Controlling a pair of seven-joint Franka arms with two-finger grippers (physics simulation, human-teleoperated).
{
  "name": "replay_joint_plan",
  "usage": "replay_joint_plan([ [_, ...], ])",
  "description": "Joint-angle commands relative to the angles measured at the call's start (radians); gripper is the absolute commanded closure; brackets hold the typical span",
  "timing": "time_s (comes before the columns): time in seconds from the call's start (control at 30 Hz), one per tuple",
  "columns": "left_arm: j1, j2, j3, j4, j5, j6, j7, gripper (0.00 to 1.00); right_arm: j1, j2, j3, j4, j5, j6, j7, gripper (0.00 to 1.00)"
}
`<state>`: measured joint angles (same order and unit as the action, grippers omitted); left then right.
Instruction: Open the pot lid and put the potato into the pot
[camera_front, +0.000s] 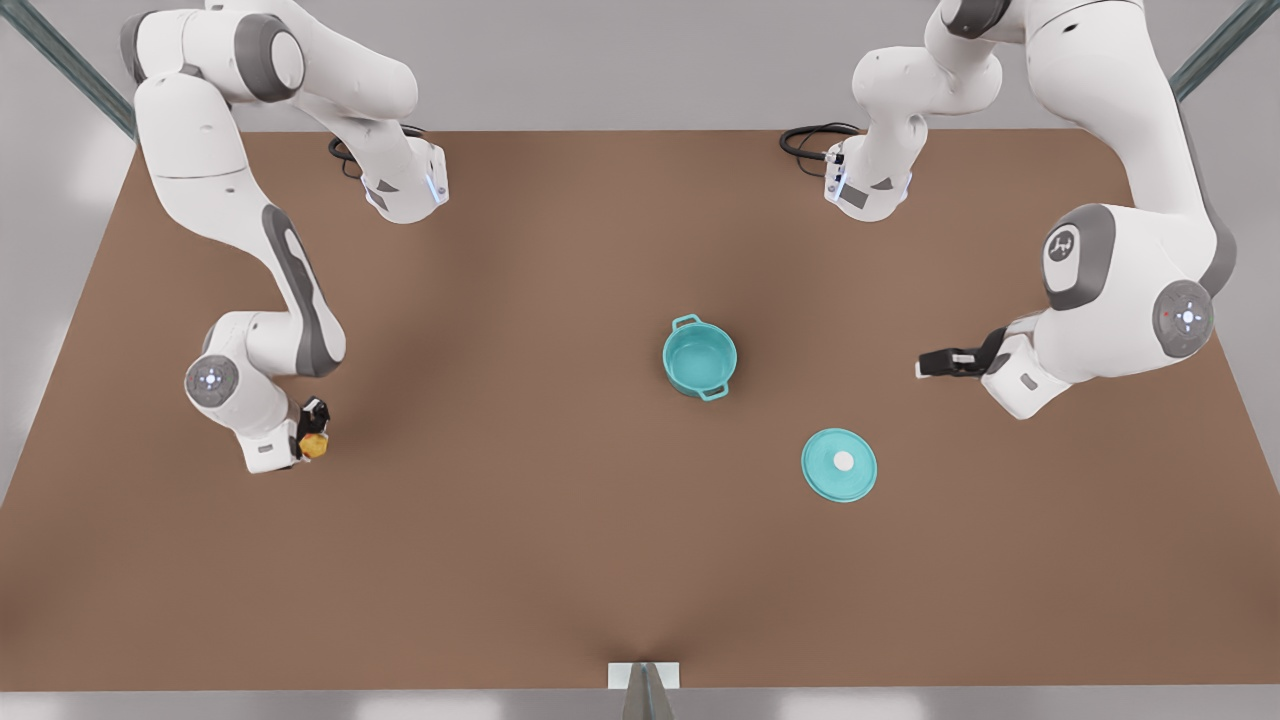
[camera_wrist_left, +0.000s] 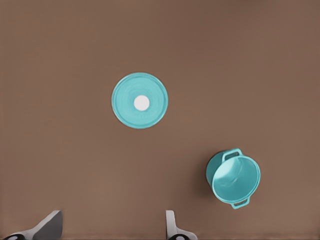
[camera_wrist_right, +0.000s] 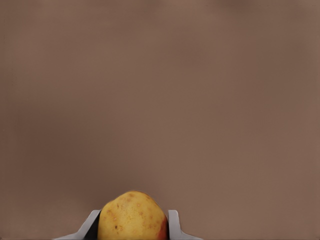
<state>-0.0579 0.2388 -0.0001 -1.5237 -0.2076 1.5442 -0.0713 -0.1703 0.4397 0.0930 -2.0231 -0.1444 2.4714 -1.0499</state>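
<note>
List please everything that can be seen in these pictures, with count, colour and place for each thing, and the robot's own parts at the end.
pot: one, teal, two loop handles, open and with nothing in it, standing near the middle of the table.
pot lid: one, teal disc with a white knob, lying flat on the table apart from the pot, nearer the camera and toward the front view's right.
potato: one, yellow with a reddish patch, held in a gripper at the front view's left.
table: one, brown.
cables: two black coils, at the far edge by the arm bases.
right gripper: one, shut on the potato, at the front view's left.
left gripper: one, open and holding nothing, at the front view's right, above the table beyond the lid.
</note>
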Motion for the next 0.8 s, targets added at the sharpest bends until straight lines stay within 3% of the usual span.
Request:
replay_joint_plan([
  [0.0,0.000,-0.001,0.000,0.001,0.001,-0.019,0.045,0.00,0.000,-0.025,0.027,0.004,0.022,-0.117,0.011,0.53],
  [0.1,0.000,0.000,0.000,0.005,0.002,-0.018,0.045,0.00,0.000,-0.052,0.102,0.021,0.078,-0.198,0.042,0.53],
  [0.33,0.000,-0.001,0.000,0.002,0.005,-0.016,0.042,0.00,0.009,-0.064,0.396,0.089,0.128,-0.339,0.370,0.52],
  [0.43,-0.002,0.002,-0.001,0.005,0.004,-0.009,0.039,0.00,0.100,-0.064,0.422,0.135,0.128,-0.399,0.504,0.52],
  [0.5,-0.006,0.002,-0.001,0.005,0.013,0.020,0.039,0.00,0.101,-0.064,0.517,0.156,0.128,-0.405,0.605,0.52],
  [0.77,-0.008,0.002,-0.003,0.008,0.036,0.030,0.039,0.00,0.428,0.109,0.533,0.415,0.123,-0.393,1.018,0.52],
])
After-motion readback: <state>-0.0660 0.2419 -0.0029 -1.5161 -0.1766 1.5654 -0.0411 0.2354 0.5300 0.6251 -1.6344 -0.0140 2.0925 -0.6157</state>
